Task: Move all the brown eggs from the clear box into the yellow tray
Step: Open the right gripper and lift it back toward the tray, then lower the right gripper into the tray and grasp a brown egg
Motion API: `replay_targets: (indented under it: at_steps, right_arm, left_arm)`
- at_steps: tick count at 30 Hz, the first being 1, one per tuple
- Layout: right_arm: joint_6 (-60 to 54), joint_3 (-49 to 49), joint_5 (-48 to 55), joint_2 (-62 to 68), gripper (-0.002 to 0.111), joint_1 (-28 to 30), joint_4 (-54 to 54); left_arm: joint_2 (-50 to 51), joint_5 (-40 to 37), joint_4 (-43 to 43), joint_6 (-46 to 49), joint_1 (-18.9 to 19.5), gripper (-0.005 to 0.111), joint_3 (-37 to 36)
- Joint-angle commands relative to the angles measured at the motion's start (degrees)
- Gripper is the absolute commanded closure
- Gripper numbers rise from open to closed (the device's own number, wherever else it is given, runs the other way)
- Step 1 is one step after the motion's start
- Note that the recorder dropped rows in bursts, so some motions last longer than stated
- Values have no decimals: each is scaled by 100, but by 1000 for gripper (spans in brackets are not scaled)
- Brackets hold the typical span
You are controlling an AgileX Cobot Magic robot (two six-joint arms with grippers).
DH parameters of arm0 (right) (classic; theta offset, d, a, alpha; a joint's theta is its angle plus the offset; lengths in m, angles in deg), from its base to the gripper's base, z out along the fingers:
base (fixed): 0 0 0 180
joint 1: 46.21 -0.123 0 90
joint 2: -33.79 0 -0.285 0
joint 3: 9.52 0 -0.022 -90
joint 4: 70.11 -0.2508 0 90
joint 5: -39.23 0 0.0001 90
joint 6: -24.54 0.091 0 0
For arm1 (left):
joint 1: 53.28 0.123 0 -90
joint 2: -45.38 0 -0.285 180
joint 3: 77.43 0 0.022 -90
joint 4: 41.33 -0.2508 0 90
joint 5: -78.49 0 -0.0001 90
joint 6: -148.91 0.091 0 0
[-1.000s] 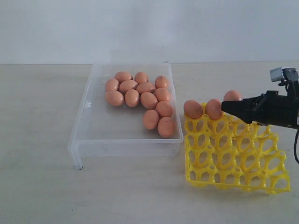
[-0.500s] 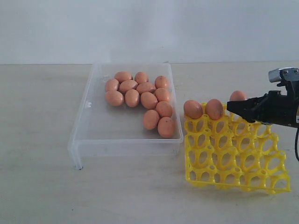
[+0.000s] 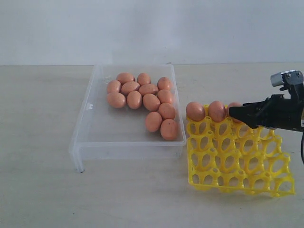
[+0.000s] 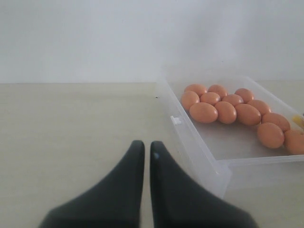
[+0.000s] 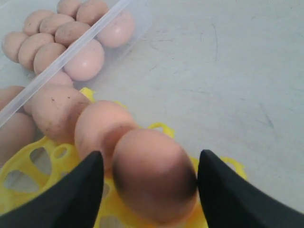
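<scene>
The right gripper (image 5: 150, 153) stands open around a brown egg (image 5: 154, 183) in the yellow tray (image 3: 192, 178); smooth and fragile, it probably needs a gentle side grip.

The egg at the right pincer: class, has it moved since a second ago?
Yes. The egg has dropped, now level with the neighbouring egg seated in the yellow tray.

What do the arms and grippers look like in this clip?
The left gripper and right gripper have smooth black fingers tapering to narrow tips. The right arm is black, with a silver-grey box on top and a black cable trailing.
</scene>
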Motion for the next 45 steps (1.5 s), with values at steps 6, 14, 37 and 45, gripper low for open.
replay_targets:
  at_steps: [6, 14, 37, 45]
  right_arm:
    - [-15, -16, -459, 10, 55, -5, -681]
    - [58, -28, -1534, -133, 56, -5, -1199]
    - [5961, -1371, 3565, -2612, 108, -3686, 3143]
    - [3988, -1904, 6308, -2624, 109, -4620, 3143]
  left_arm:
    - [-12, -2, 14, 13, 20, 103, -15]
    - [-12, -2, 14, 13, 20, 103, -15]
    - [-12, -2, 14, 13, 20, 103, -15]
    - [-12, -2, 14, 13, 20, 103, -15]
